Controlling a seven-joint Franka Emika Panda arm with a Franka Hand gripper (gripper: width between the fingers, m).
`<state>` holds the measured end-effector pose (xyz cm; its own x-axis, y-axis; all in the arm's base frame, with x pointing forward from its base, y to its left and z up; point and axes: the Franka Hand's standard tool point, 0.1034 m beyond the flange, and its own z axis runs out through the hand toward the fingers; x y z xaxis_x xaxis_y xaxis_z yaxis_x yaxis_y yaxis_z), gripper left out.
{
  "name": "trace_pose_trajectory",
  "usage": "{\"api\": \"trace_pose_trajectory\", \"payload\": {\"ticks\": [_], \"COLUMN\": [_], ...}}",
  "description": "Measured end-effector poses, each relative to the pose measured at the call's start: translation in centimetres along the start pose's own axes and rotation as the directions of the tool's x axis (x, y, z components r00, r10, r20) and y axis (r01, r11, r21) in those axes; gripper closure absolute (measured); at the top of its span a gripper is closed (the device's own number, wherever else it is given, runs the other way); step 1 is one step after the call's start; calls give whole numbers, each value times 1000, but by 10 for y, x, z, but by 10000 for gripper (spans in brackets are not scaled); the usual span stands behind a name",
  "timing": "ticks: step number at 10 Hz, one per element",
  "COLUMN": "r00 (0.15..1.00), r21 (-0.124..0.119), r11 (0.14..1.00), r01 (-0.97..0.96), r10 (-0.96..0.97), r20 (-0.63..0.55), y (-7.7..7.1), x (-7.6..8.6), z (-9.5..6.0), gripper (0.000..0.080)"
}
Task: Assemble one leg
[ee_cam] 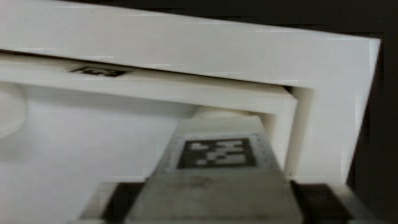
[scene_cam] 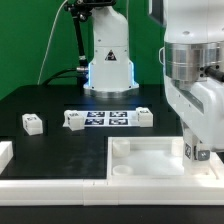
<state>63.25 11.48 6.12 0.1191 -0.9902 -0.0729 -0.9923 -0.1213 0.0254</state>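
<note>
My gripper (scene_cam: 198,146) is at the exterior view's right, low over the near right corner of the large white panel (scene_cam: 150,160). It is shut on a leg (scene_cam: 203,153), a stubby white block whose tag faces the wrist camera. In the wrist view the leg (ee_cam: 217,152) sits between the two dark fingers (ee_cam: 135,200) of the gripper (ee_cam: 217,197). Its far end points into the panel's corner, just inside the raised rim (ee_cam: 324,110). I cannot tell whether the leg touches the corner socket.
Three more legs lie on the black table: one at the left (scene_cam: 33,123) and one at either end (scene_cam: 73,120) (scene_cam: 143,117) of the marker board (scene_cam: 106,118). The robot base (scene_cam: 108,60) stands behind. A white part (scene_cam: 5,155) lies at the left edge.
</note>
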Motion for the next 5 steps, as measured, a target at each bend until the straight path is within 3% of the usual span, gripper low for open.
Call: {"api": "trace_pose_trajectory", "payload": {"ticks": [1,2,3,5], "r00": [999,997,989,892], "r21": [0,8,15,29], "r11": [999,997,989,891], "r01": [49,78,149,452], "r10": [-49,-78,-149,-452], "r20": [0,-1,-6,-30], "y": [0,-2,-2,-2], "x": [0,1,1,-9], "z": [0,-1,0,3], "gripper": [269,187,187,151]}}
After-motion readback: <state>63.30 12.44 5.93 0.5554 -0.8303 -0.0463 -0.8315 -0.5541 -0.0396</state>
